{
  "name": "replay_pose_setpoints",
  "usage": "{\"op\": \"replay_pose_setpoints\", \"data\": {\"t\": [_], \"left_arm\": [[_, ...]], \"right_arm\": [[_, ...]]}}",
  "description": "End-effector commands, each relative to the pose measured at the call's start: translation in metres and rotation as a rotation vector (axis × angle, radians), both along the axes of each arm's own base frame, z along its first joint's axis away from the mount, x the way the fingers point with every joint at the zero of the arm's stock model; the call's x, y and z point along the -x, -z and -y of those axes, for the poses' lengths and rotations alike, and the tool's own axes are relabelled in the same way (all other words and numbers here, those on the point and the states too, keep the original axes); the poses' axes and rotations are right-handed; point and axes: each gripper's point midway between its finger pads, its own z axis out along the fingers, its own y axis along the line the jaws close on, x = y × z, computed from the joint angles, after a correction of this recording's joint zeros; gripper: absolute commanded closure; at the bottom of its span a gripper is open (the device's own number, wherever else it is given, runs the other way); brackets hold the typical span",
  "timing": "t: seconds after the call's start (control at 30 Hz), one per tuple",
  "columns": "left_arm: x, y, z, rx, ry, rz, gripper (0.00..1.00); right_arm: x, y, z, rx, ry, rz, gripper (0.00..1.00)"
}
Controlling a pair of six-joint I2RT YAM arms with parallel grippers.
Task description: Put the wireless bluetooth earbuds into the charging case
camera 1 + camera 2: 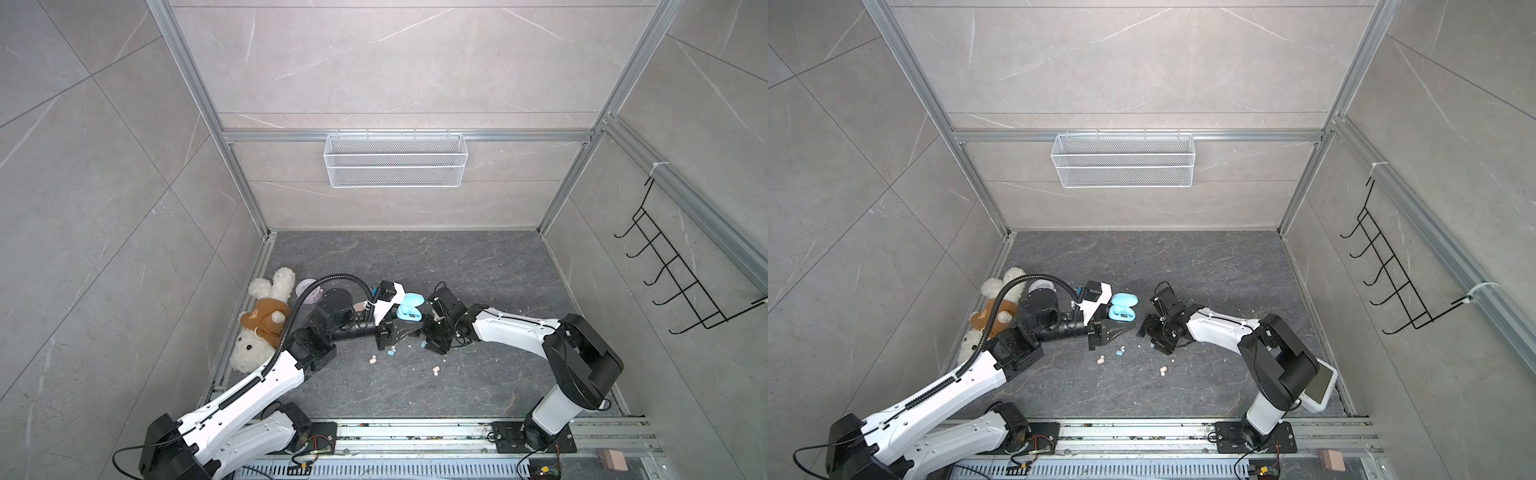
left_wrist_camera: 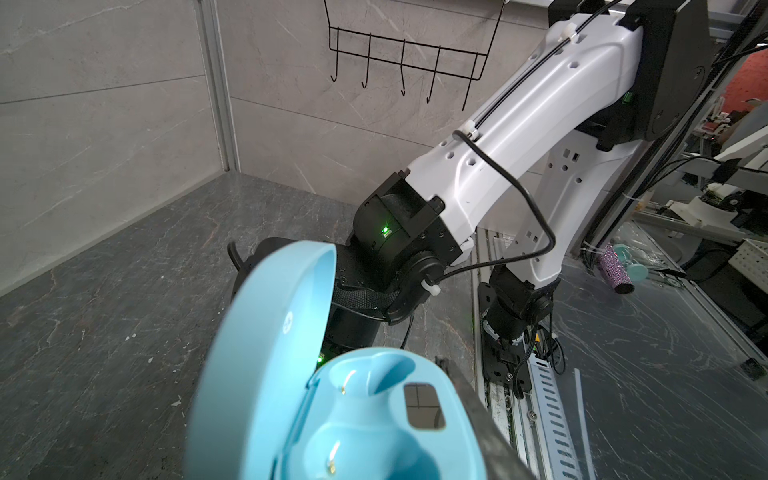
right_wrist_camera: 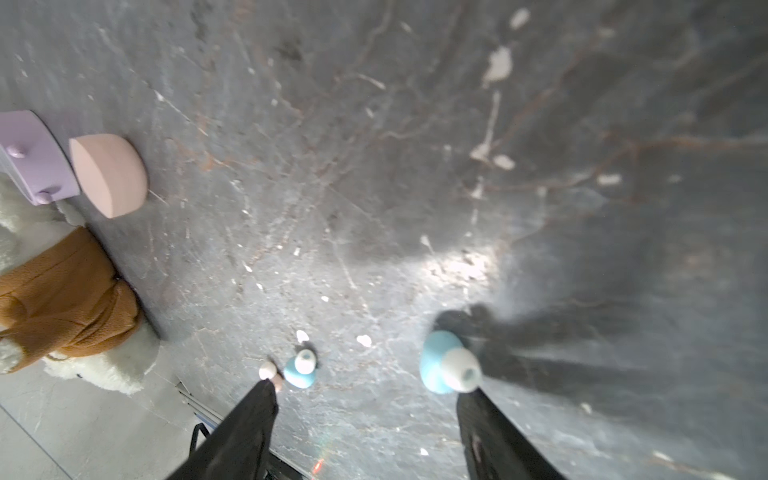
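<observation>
My left gripper is shut on the light blue charging case, whose lid stands open; both seats show no bud in them. The case hangs mid-floor in both top views. My right gripper points down at the floor, open, with nothing between its fingers. One light blue earbud lies just beyond one fingertip. A second blue earbud and a peach-pink earbud lie by the other fingertip. Another peach-pink earbud lies nearer the front rail.
A lilac case and a peach-pink case lie near a white plush toy in a brown coat at the left wall. White specks litter the dark floor. A wire basket and hook rack hang on the walls.
</observation>
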Motion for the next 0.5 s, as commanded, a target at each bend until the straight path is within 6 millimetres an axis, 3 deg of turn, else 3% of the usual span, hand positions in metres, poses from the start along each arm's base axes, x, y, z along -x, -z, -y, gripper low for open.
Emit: {"op": "replay_pose_setpoints", "data": {"t": [0.0,0.23,0.47], "left_arm": [[0.002,-0.017,-0.004,0.031,-0.001,0.061,0.73],[0.001,-0.016,-0.005,0.025,-0.006,0.058,0.73],[0.001,-0.016,-0.005,0.022,-0.008,0.055,0.73]], "right_arm": [[0.007,0.002,0.006,0.055,-0.032,-0.029,0.29],[0.019,-0.002,0.034,0.163,-0.083,-0.041,0.28],[0.007,0.005,0.028,0.158,-0.092,-0.029,0.29]]}}
